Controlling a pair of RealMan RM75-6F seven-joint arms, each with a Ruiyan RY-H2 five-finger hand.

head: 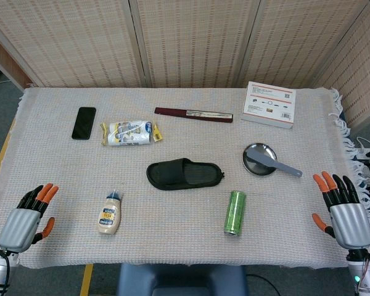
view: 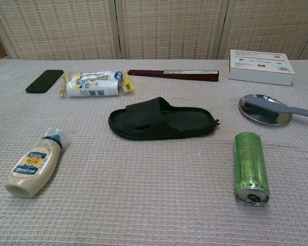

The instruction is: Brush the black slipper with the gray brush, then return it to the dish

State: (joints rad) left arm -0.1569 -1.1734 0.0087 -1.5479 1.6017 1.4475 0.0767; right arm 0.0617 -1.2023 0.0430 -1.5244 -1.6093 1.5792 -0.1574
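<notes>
The black slipper (head: 184,173) (view: 161,120) lies on its sole at the middle of the table, toe end to the left. To its right the gray brush (head: 274,163) (view: 278,108) rests in the round metal dish (head: 251,152) (view: 251,115), its handle sticking out over the rim to the right. My left hand (head: 28,215) hovers at the front left corner, fingers apart, holding nothing. At the front right edge my right hand (head: 344,209) is likewise spread and empty, a little below and right of the dish. Neither hand appears in the chest view.
A green can (head: 235,212) (view: 251,166) lies in front of the dish. A mayonnaise bottle (head: 110,213) (view: 36,166) lies front left. At the back are a black phone (head: 84,123), a wrapped packet (head: 131,132), a dark red flat stick (head: 193,115) and a white box (head: 270,104).
</notes>
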